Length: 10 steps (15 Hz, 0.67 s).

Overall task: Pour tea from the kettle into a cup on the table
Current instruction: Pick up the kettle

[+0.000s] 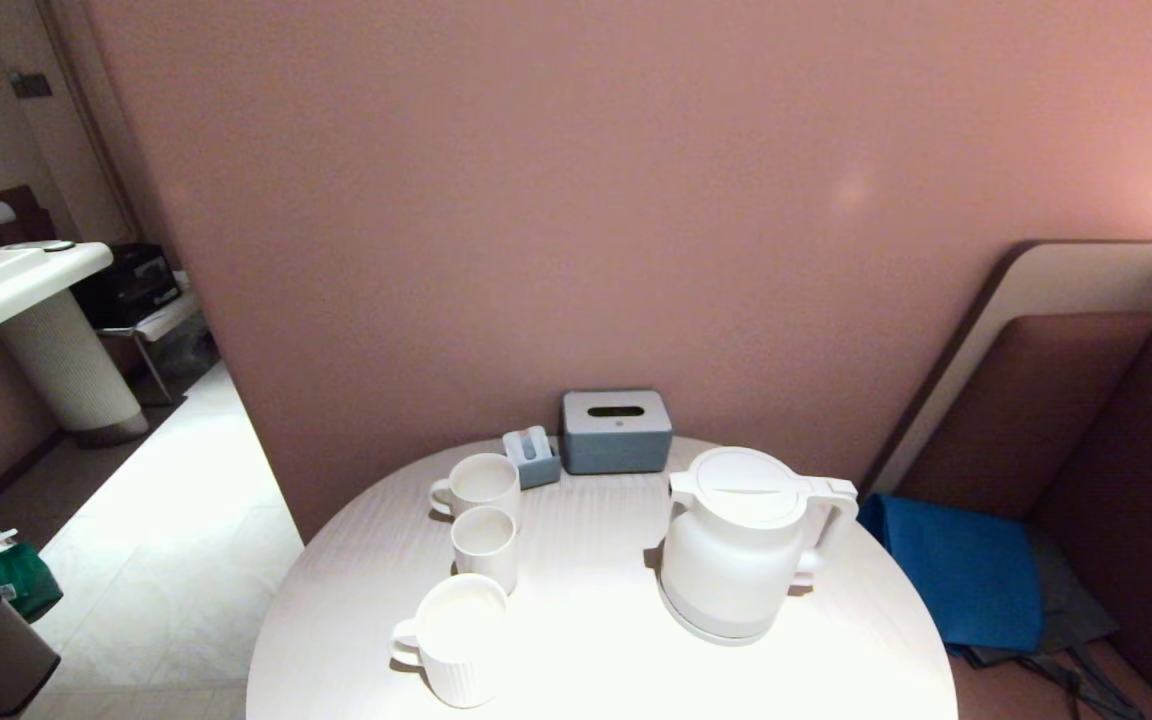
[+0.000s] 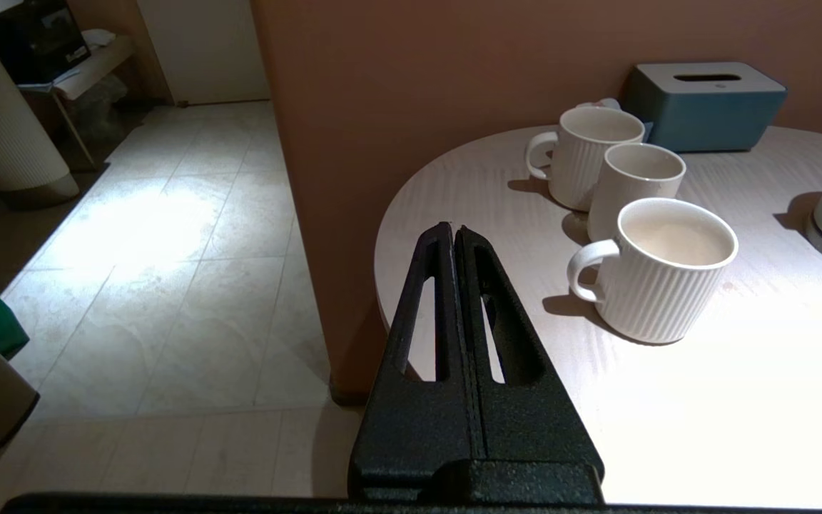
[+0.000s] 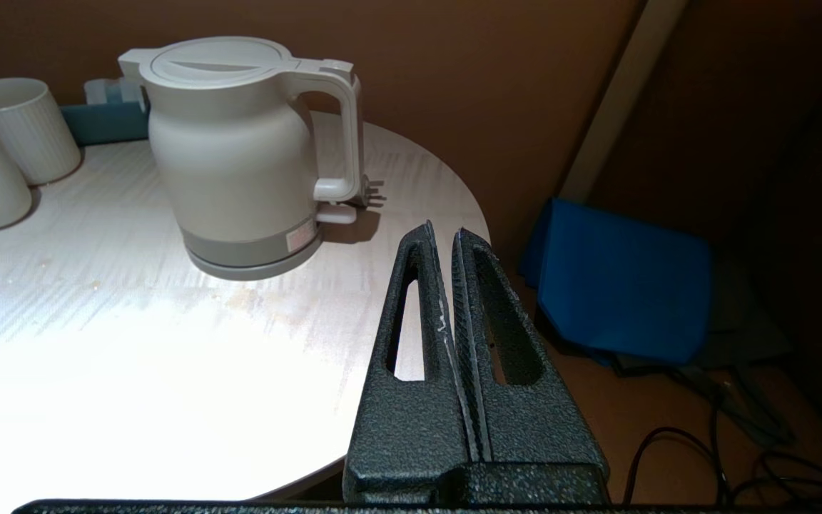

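Pouring not begun: right gripper (image 3: 443, 239), fingers pressed together, must open toward the kettle (image 3: 240, 150) handle ahead; left gripper (image 2: 454, 232) closed, idle.

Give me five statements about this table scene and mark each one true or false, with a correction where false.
1. The kettle stands upright on its base disc on the table. True.
2. The right gripper is clamped on the kettle's handle. False: it is shut on nothing, off the table's edge and clear of the kettle.
3. Three white cups stand in a row left of the kettle. True: the near ribbed mug, the middle cup and the far mug.
4. The kettle's lid is open. False: the flat lid sits closed.
5. The left gripper holds the near mug. False: it is shut and empty, apart from the cups.
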{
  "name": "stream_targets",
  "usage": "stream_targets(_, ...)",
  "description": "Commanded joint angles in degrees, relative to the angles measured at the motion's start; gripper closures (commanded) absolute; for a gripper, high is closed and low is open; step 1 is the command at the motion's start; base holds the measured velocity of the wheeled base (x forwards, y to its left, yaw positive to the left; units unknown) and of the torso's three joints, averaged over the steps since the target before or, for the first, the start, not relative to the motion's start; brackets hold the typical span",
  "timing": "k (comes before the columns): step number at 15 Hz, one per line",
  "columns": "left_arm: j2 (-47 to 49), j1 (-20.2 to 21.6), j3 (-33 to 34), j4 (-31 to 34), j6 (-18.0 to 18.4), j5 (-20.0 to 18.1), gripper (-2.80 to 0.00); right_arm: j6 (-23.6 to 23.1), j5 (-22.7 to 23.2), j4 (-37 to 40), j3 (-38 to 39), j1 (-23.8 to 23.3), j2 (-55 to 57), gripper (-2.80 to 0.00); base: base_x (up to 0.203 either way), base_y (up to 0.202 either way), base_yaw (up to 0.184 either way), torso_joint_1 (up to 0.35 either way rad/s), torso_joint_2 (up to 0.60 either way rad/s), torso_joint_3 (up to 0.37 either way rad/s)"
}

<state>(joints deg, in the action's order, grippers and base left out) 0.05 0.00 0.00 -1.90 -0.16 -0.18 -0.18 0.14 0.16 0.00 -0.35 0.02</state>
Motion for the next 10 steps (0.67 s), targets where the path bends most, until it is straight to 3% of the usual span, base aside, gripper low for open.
stream_targets(1, 0.0, 0.0, 0.0, 0.0, 0.0, 0.0, 0.00, -0.1, 0.0, 0.0, 0.0, 0.0, 0.0, 0.00, 0.000, 0.000, 0.000, 0.000, 0.00, 0.000)
stream_targets(5, 0.0, 0.0, 0.0, 0.0, 0.0, 0.0, 0.00, 0.1, -0.1, 0.0, 0.0, 0.0, 0.0, 0.00, 0.000, 0.000, 0.000, 0.000, 0.00, 0.000)
stream_targets(8, 0.0, 0.0, 0.0, 0.0, 0.0, 0.0, 0.00, -3.5, -0.4, -1.8, -0.2, 0.0, 0.0, 0.00, 0.000, 0.000, 0.000, 0.000, 0.00, 0.000)
stream_targets(10, 0.0, 0.0, 0.0, 0.0, 0.0, 0.0, 0.00, -4.4, -0.9, -1.9, -6.4, 0.0, 0.7, 0.00, 0.000, 0.000, 0.000, 0.000, 0.00, 0.000)
